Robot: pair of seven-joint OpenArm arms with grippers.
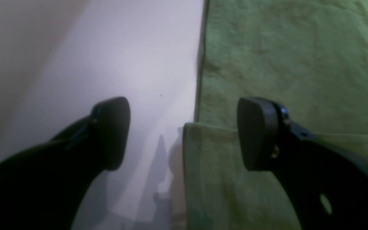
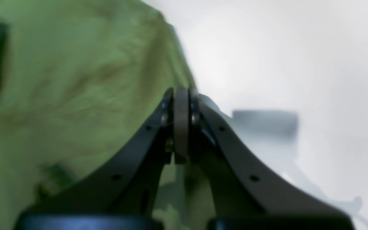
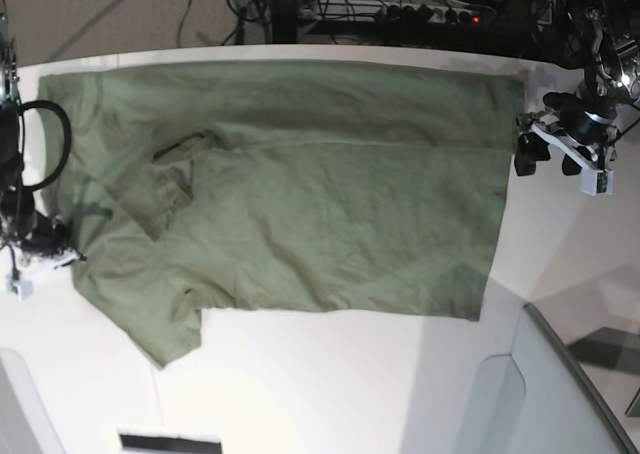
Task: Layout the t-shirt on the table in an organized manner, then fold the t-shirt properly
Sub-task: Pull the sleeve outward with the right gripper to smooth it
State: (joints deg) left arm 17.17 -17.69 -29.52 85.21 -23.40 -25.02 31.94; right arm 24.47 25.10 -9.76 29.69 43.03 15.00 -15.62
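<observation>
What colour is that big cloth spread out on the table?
Plain olive green: a soft short-sleeved t-shirt, seen best in the base view.

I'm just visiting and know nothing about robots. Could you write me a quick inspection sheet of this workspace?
Surface: white table, mostly bare in front.
Job's things: olive t-shirt spread out, left side in the base view rumpled.
Clutter: grey raised panel at the near corner.
Grippers: left gripper open over the shirt's edge; right gripper shut at the shirt's edge.
Cables: black cable looping by the right arm.
Surroundings: wires and equipment beyond the far edge.
</observation>
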